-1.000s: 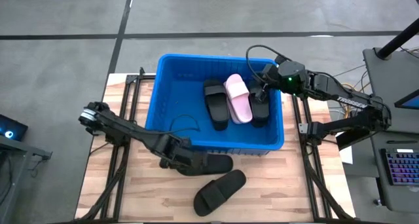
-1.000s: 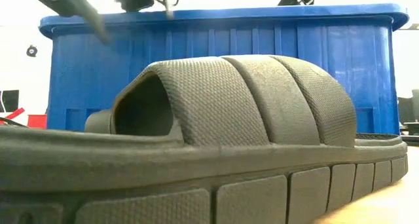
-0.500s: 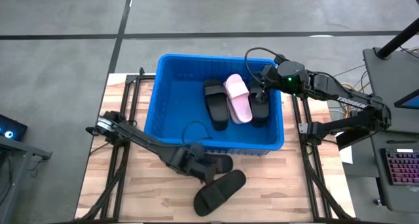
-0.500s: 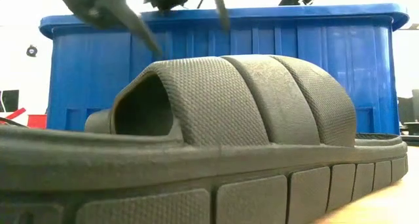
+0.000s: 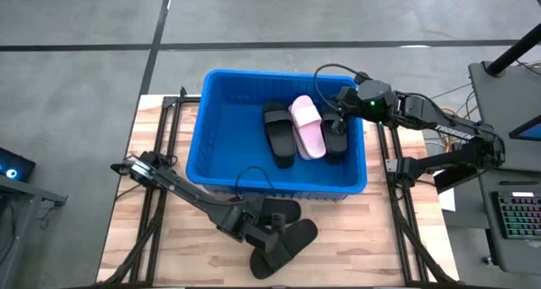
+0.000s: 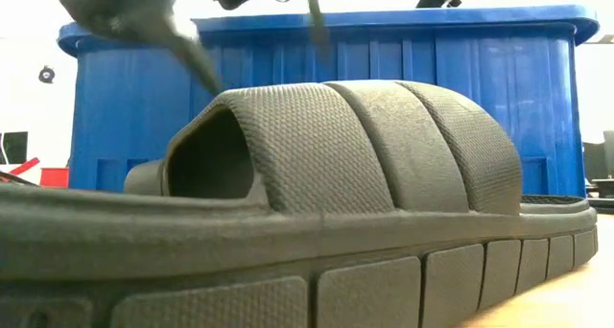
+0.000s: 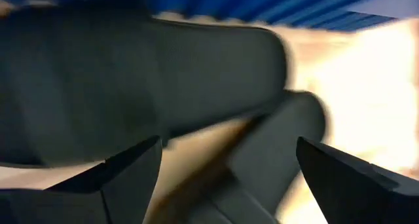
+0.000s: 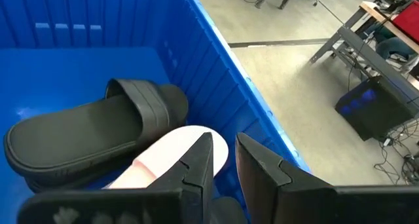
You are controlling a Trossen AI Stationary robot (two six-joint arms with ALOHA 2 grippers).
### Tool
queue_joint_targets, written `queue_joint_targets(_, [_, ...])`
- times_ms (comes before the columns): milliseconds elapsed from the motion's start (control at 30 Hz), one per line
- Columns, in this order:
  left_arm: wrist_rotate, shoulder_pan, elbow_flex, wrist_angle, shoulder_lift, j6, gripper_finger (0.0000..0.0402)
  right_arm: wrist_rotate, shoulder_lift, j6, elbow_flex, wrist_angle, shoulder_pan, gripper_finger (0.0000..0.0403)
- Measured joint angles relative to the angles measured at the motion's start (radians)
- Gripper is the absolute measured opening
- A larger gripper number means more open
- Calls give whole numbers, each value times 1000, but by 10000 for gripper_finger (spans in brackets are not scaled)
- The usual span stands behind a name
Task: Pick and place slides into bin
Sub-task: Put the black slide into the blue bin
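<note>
High view: we see a blue bin [image 5: 221, 111] on a wooden tabletop [image 5: 355, 247], holding two black slides [image 5: 279, 134] and a pink slide [image 5: 308, 126], with a third black one [image 5: 336, 137] under our right hand [image 5: 338, 113], whose fingers sit nearly together with nothing between them. Two more black slides lie on the tabletop in front of the bin, one [image 5: 286, 209] just beside its wall and another [image 5: 292, 242] nearer the edge. Our left hand [image 5: 269, 236] hovers over these two, fingers spread wide and empty.

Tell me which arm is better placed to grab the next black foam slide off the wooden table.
Left: its open tool hovers over the two black foam slides on the table; the right tool sits over the blue plastic bin.
</note>
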Motion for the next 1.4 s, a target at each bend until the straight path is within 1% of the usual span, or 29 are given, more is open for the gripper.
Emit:
queue_joint_targets(200, [7, -5, 40, -125, 50, -30, 338, 0, 0, 3, 0, -18, 0, 57])
queue_joint_targets(267, [5, -11, 54, -141, 68, -30, 338, 0, 0, 4, 0, -18, 0, 57])
queue_joint_targets(433, [-13, -24, 62, -175, 67, -34, 338, 0, 0, 4, 0, -18, 0, 57])
queue_joint_targets(633, [14, -23, 60, -191, 76, -36, 338, 0, 0, 4, 0, -17, 0, 57])
queue_joint_targets(867, [60, -11, 59, -296, 123, -139, 338, 0, 0, 9, 0, -17, 0, 57])
queue_joint_targets(1133, [138, 4, 60, -299, 159, -137, 338, -1, 0, 39, 0, -17, 0, 57])
queue_joint_targets(1333, [146, 20, 60, -299, 156, -137, 338, -1, 0, 56, 0, -16, 0, 57])
queue_joint_targets(1400, [171, 31, 59, -318, 155, -137, 338, -1, 0, 56, 0, -16, 0, 57])
